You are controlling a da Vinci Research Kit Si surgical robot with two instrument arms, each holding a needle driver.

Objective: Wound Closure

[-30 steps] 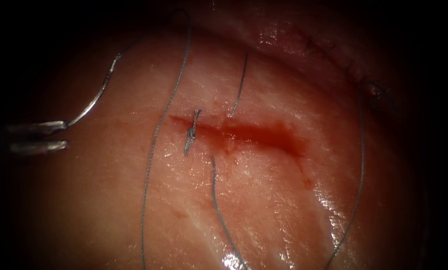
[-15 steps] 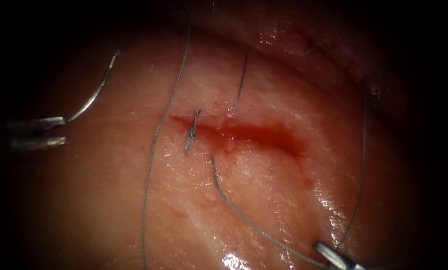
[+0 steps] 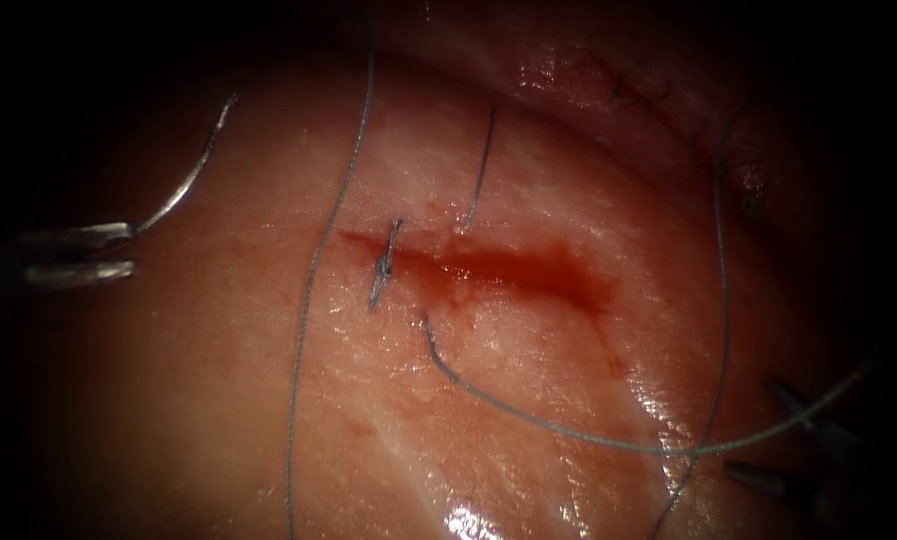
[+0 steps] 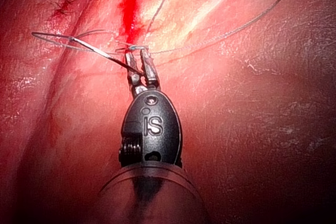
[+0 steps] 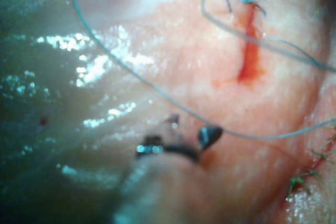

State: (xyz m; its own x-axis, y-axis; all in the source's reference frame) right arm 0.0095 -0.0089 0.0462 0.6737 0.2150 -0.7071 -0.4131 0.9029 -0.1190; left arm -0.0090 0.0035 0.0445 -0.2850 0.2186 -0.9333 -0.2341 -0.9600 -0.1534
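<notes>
Since half a second ago my right tool (image 3: 783, 440) has been shifting from the bottom edge of the endoscope view out to the lower right, and the thread (image 3: 568, 432) is now running in a long shallow curve from just below the cut (image 3: 488, 265) toward it. Its two jaws are standing apart, splayed and pointing up-left, with the strand crossing between them; in the right wrist view the right tool (image 5: 191, 129) is likewise gaping, the thread passing just ahead of the tips, and I cannot tell whether it is touching them.

My left tool (image 3: 128, 250) is reaching in level from the left, well apart from the cut, over the tissue (image 3: 218, 400). I am gripping the needle (image 3: 183, 185) with it near one end of its curve, so the arc is rising up and right from the jaws, free of the tissue. In the left wrist view the left tool (image 4: 143, 64) is pointing straight away from the camera, jaws clamped on the needle (image 4: 100, 53).

A knotted stitch (image 3: 383, 265) is sitting across the left end of the cut, with red fluid (image 3: 538, 272) pooling along the rest.
</notes>
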